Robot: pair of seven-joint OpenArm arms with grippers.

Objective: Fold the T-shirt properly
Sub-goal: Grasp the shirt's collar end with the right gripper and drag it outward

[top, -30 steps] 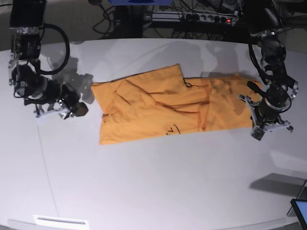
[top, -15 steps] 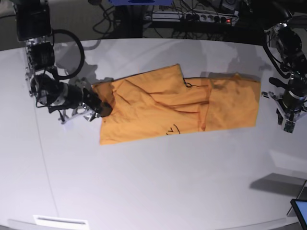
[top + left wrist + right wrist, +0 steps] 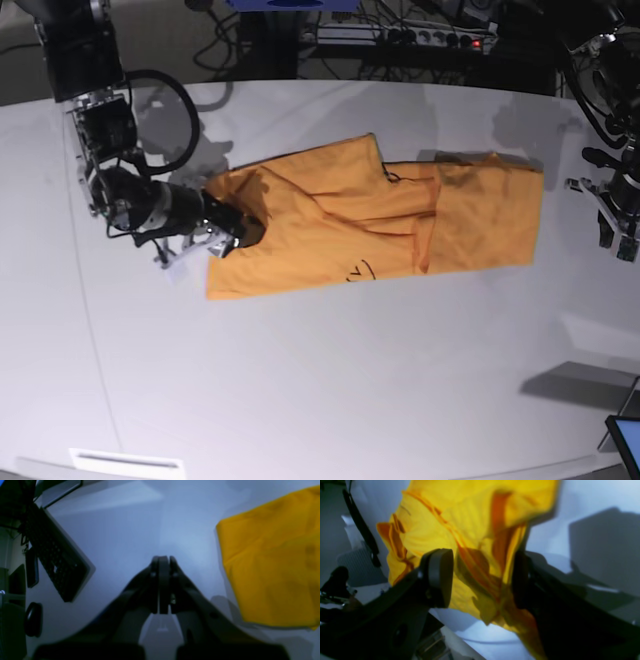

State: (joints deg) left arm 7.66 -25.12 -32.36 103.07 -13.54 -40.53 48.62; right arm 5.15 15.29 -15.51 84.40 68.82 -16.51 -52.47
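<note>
Your T-shirt lay mid-table, partly folded. At frame left, your right gripper stood with fingers apart around its bunched edge, seemingly not yet clamped. Your left gripper, far right, was closed on nothing.

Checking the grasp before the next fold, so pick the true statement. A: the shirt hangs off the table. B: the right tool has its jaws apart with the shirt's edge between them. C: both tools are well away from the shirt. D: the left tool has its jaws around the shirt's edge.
B: in the right wrist view the right tool has its jaws apart with bunched cloth of the T-shirt between them.
</note>
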